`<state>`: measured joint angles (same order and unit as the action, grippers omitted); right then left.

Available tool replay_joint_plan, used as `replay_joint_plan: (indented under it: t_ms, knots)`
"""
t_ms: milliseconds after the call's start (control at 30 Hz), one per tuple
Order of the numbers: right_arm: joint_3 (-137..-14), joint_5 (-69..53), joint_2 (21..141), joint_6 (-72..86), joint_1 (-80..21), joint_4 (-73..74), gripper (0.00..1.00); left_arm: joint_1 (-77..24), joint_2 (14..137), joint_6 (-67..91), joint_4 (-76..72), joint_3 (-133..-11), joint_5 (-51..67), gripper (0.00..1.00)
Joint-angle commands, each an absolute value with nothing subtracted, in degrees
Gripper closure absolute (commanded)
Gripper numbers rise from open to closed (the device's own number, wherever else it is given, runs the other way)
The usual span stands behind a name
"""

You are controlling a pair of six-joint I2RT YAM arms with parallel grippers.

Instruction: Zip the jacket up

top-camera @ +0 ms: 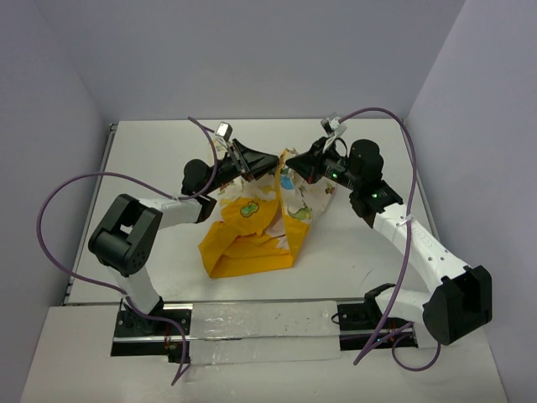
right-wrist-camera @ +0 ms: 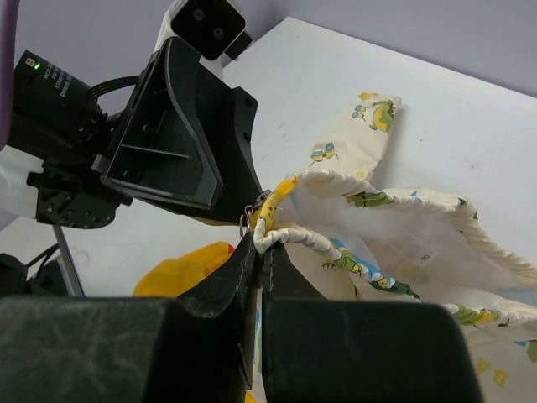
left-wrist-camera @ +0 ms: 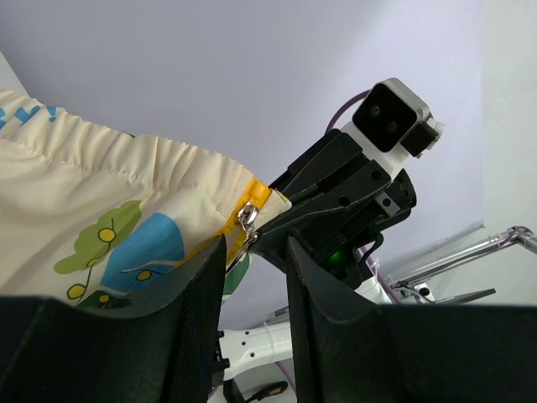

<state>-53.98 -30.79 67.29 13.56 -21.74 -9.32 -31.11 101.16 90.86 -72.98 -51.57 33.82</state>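
The jacket lies mid-table, yellow lining spread at the front and cream animal-print fabric lifted at the back. My right gripper is shut on the jacket's gathered cream edge, pinching it at the yellow zip tape. The metal zip pull hangs right beside that pinch. My left gripper faces the right one, tip to tip. Its jaws stand apart with nothing between them, and the left fingertip sits just under the zip pull.
The white table ends at grey walls behind and on both sides. Purple cables loop off each arm. The left wrist's camera block and the right wrist's camera block sit close above the meeting point.
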Motion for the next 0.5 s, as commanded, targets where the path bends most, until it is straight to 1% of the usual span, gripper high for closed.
replay_joint_plan:
  t_ms: [0,233,400,467]
  knots:
    - [-55.1,-30.2,65.1,12.9,-21.7,-11.9,1.00,-32.0,100.9,88.8,-74.8,-52.1,33.7,0.60]
    - [-55.4,-30.1,65.0,12.7,-21.7,-11.7,1.00,-32.8,101.4,88.3,-75.0,-51.9,33.6,0.61]
    - [-55.3,-30.1,65.1,12.9,-21.7,-11.8,1.00,-33.2,100.7,86.3,-71.4,-52.0,33.5,0.61]
    - [-55.2,-30.1,65.1,13.0,-21.7,-12.0,1.00,-33.3,100.2,85.0,-70.1,-51.6,33.0,0.64]
